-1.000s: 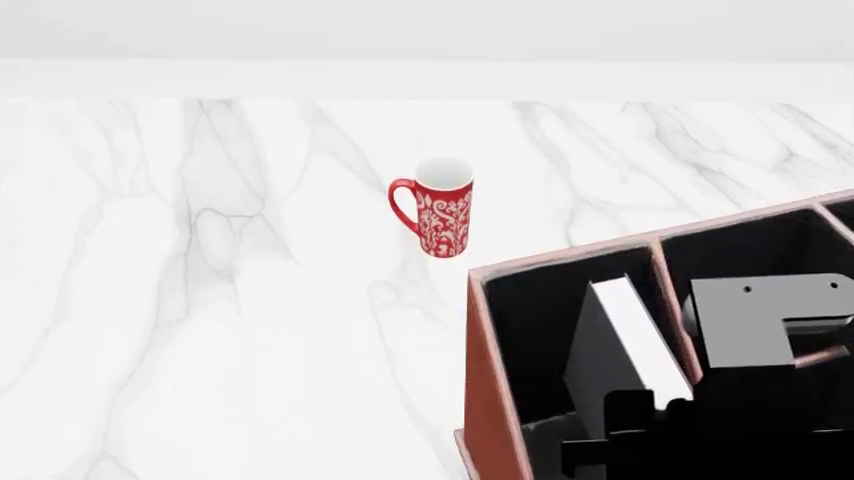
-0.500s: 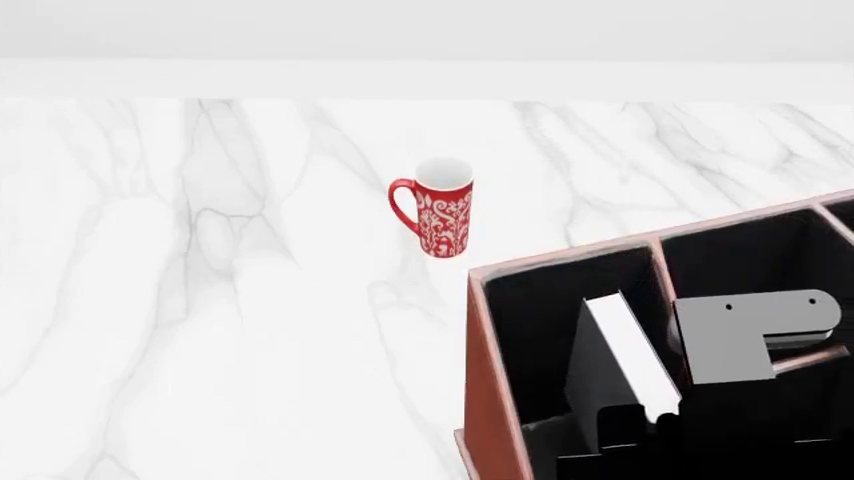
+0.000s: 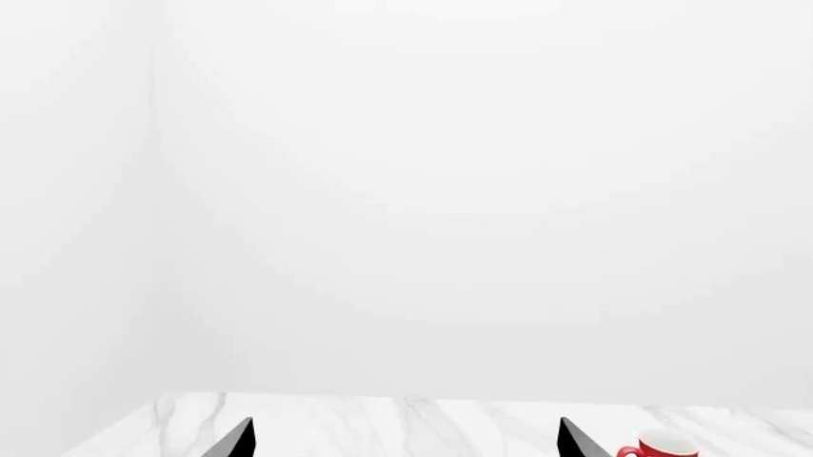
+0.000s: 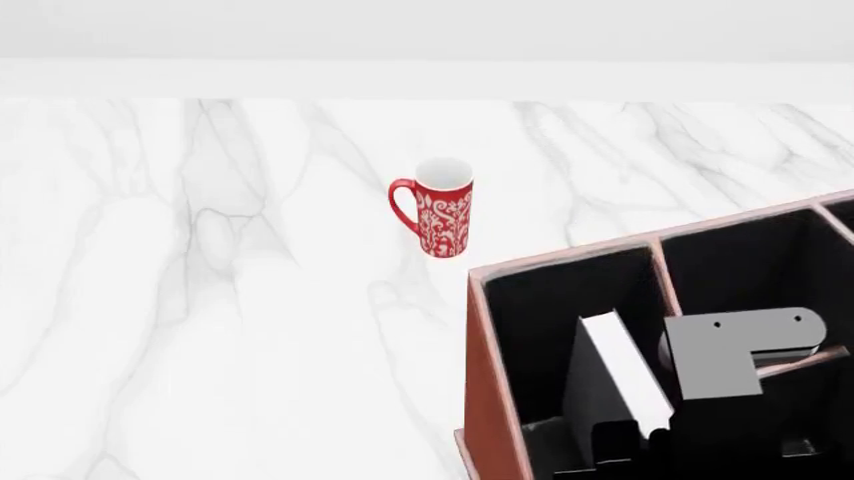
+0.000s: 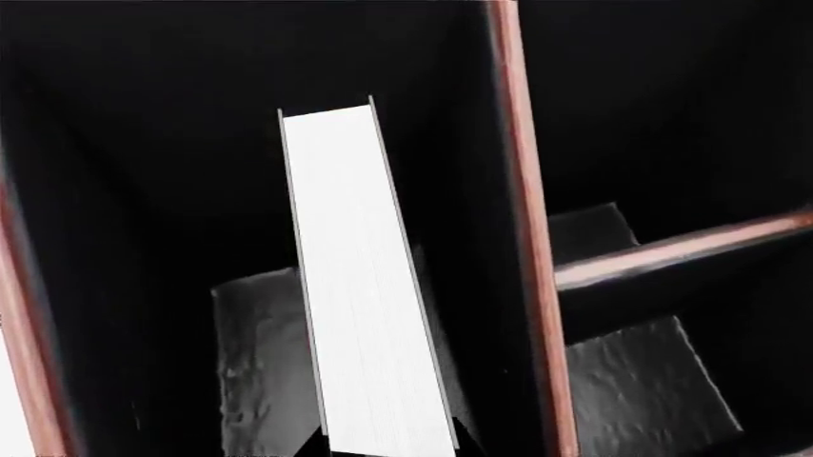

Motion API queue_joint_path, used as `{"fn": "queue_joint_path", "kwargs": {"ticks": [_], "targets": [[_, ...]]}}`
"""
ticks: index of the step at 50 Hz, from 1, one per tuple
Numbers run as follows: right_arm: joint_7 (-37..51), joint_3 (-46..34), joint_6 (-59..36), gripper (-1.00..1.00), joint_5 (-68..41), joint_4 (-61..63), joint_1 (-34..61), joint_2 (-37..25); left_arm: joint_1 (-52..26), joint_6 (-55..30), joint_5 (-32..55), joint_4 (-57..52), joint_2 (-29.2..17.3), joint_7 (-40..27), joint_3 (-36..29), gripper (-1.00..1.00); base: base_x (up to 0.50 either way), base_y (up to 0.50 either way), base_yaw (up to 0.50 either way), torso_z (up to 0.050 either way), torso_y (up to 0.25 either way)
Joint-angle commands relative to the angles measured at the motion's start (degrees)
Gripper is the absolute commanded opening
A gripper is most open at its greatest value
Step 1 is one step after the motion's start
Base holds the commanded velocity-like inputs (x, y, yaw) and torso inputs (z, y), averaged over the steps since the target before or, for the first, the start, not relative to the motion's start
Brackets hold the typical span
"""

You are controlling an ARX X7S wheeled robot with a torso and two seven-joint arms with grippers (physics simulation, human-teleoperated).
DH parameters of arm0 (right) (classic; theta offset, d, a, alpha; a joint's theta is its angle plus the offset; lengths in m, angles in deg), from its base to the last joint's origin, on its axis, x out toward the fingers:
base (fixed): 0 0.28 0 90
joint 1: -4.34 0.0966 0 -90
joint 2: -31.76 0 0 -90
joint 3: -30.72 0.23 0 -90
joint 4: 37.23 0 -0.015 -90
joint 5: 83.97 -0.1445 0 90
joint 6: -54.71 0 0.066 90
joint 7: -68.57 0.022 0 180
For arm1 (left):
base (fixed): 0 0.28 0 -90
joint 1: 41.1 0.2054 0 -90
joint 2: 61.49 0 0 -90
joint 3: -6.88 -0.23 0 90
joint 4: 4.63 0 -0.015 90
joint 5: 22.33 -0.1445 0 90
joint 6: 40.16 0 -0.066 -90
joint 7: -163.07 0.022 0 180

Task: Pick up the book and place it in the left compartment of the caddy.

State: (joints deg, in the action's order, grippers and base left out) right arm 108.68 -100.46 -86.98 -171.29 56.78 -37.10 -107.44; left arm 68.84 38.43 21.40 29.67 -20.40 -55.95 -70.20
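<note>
Fingertips of the right gripper (image 5: 387, 447) are showing only as dark slivers at the base of the book (image 5: 368, 286); whether they are clamped on it cannot be told. The book is standing on edge, tilted, white page edges up, inside the left compartment (image 4: 547, 310) of the caddy (image 4: 483, 400). A pinkish divider is running just beside it, toward 3 o'clock in the head view. The red mug (image 4: 443, 209) is standing apart at 11 o'clock from the caddy on the marble table (image 4: 200, 300). The left gripper (image 3: 404, 447) is pointing at a blank wall, its fingers (image 3: 235, 443) spread wide apart.
</note>
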Motion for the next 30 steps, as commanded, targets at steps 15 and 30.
{"fn": "queue_joint_path", "kwargs": {"ticks": [15, 30], "targets": [[-2.2, 0.6, 0.3, -1.0, 4.3, -0.5, 0.4, 0.6, 0.3, 0.3, 0.3, -0.2, -0.5, -0.5, 0.1, 1.0, 0.0, 0.0, 0.0, 0.0, 0.001], [-3.4, -0.4, 1.0, -1.0, 5.9, -1.0, -0.4, 1.3, 1.3, 0.9, 0.3, -0.8, -0.9, -0.7, 0.7, 1.0, 0.0, 0.0, 0.0, 0.001, 0.001]]}}
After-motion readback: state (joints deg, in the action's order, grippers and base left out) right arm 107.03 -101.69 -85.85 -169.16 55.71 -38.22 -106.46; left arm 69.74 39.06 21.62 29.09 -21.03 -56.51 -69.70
